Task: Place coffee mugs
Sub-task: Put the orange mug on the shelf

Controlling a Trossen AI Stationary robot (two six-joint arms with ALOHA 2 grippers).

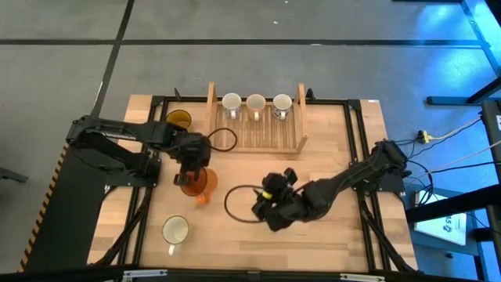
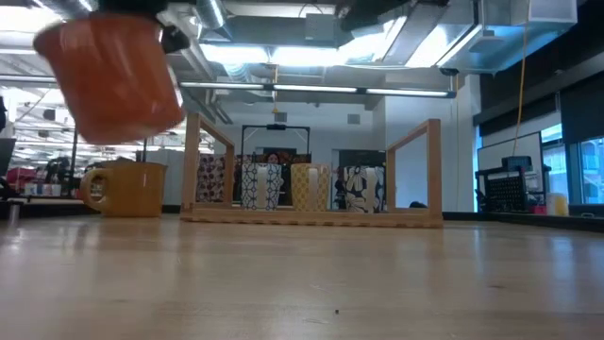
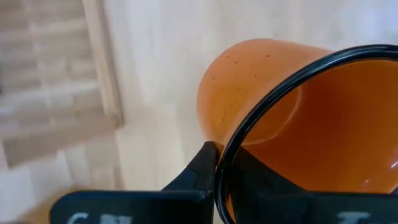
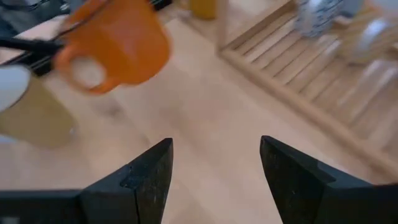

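My left gripper [image 1: 190, 174] is shut on the bright orange mug [image 1: 201, 185], which the low view shows lifted above the table [image 2: 113, 76]. The amber-yellow mug [image 1: 178, 119] stands on the table left of the slatted wooden tray [image 1: 254, 135]. Three white mugs [image 1: 256, 104] stand in a row at the tray's far end. Another white mug [image 1: 175, 229] stands on the table at the near left. My right gripper [image 4: 214, 180] is open and empty over the middle of the table [image 1: 262, 207], pointing toward the orange mug [image 4: 115, 46]. My left gripper holds the orange mug by its dark rim [image 3: 231, 158], one finger inside the mug and one finger [image 3: 198, 171] outside against the wall. The fingers come from above. The mug hangs below the gripper, lifted clear of the table and slightly tilted [image 2: 113, 76].
The tray has upright wooden side posts [image 2: 432, 170] and bare slats on its near half [image 1: 258, 141]. A black cable loop [image 1: 235, 205] hangs from my right gripper above the table. Bare wood lies between the tray and the near edge.
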